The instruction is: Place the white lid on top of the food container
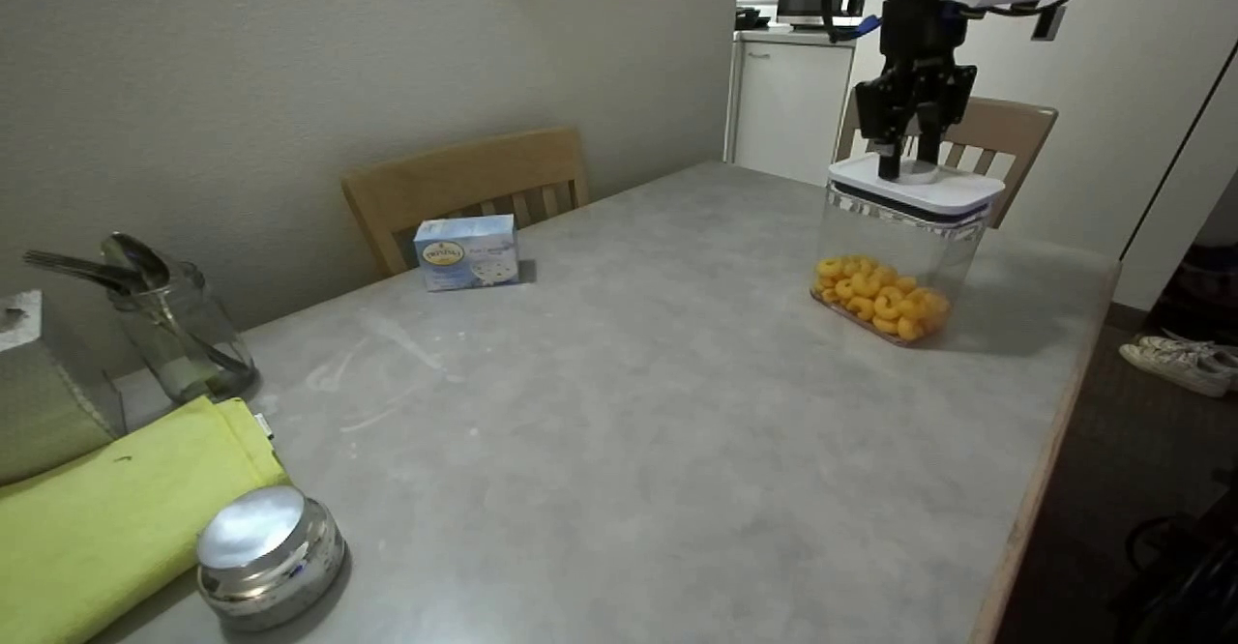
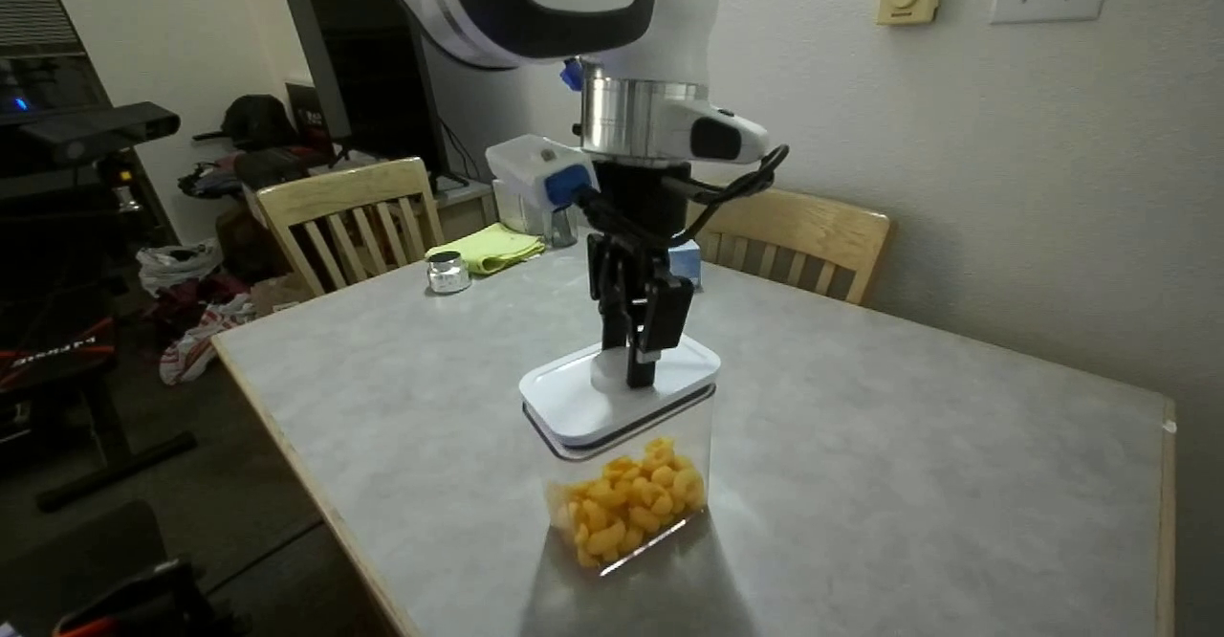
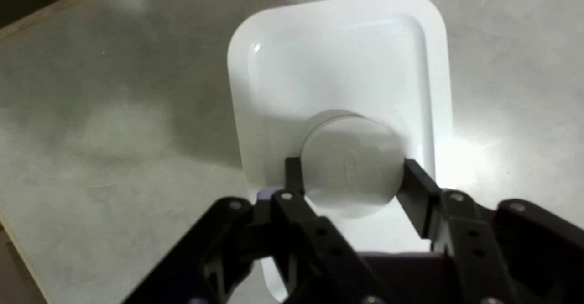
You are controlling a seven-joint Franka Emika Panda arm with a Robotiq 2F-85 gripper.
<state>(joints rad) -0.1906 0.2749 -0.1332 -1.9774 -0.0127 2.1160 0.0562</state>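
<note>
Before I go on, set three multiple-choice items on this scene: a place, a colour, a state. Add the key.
1. Where is the lid?
A) Flat on the table
B) At the top of the container
C) Beside the box

2. What colour is the towel?
A) Red
B) Navy
C) Yellow-green

3. How does the gripper stand?
A) Closed on the lid's knob
B) Wide open above the lid
C) Closed on nothing

1 B: both exterior views show it there, full seating unclear.
2 C: both exterior views show it.
3 A: the wrist view shows fingers against the knob's sides.
</note>
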